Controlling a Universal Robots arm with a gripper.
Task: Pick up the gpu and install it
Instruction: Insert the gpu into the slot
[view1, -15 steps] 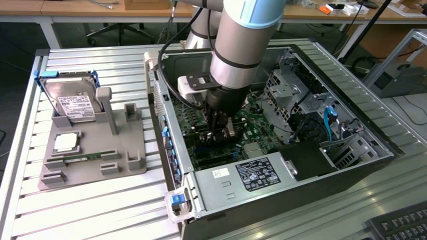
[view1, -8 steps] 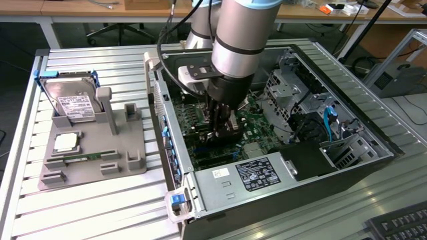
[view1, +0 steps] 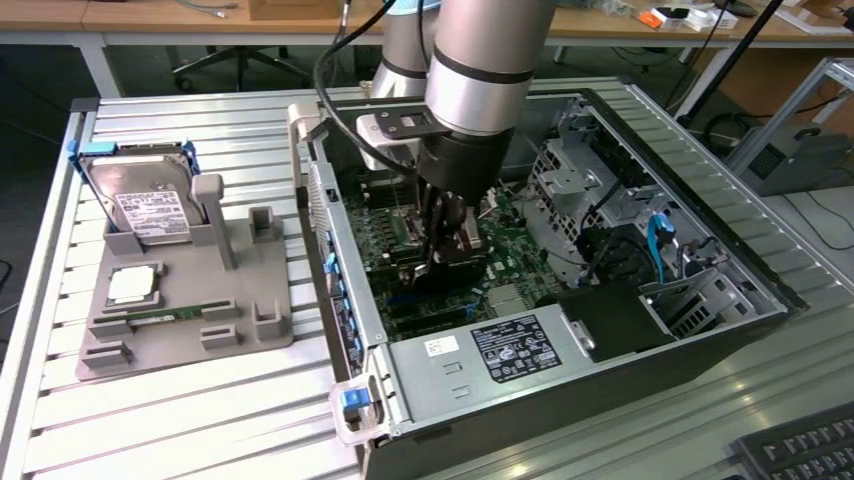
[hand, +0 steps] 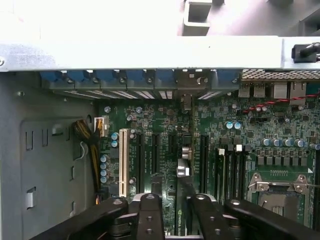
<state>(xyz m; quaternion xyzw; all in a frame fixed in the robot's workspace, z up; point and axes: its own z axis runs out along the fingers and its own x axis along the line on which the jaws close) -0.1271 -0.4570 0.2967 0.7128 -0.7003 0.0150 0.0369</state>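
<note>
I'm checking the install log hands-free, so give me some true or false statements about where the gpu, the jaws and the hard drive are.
1. The jaws are inside the open computer case, above the motherboard. True.
2. The gpu lies on the gray holder. False: it is between the jaws, edge-on over the motherboard.
3. The hard drive stands upright in the gray holder. True.
4. The hard drive is inside the case. False: it is outside, on the exterior view's left.
</note>
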